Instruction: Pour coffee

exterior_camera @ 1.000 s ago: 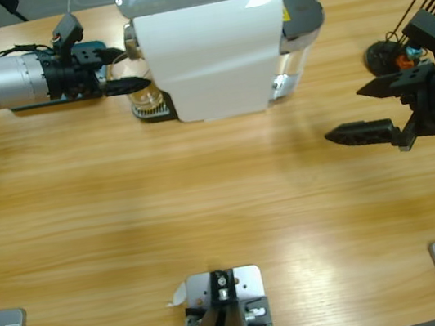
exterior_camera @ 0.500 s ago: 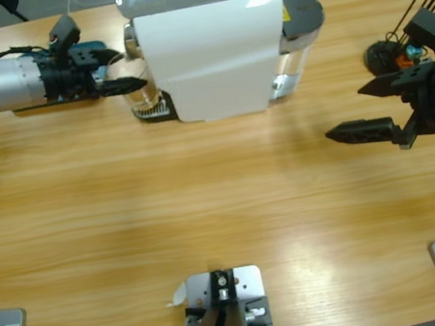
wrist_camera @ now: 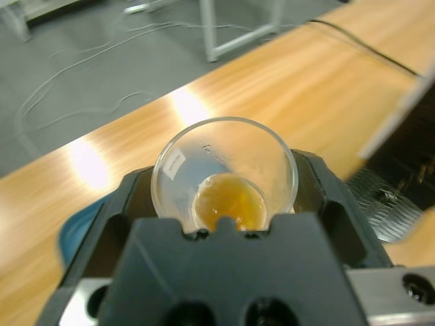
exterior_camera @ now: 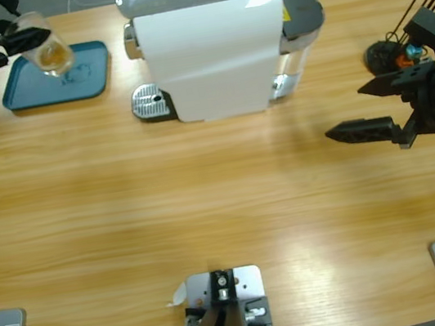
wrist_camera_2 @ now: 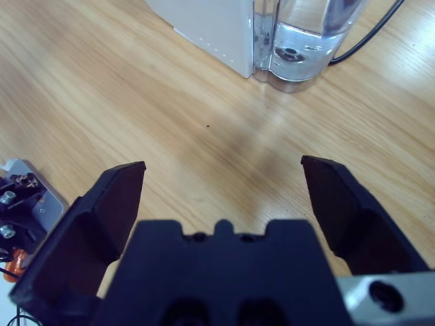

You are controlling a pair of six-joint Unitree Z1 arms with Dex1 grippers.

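Currently: left gripper clenched around glass tumbler, held tilted above teal tray | coffee shallow in tumbler bottom | right gripper released, idle | advice: level tumbler, lower slowly onto tray, avoid spilling.

Clear, smooth glass tumbler between the left end effector's matt black plastic jaws holds translucent amber coffee. Below it lie a matt teal plastic tray and the glossy varnished wooden desk; beyond, a glossy white plastic machine.
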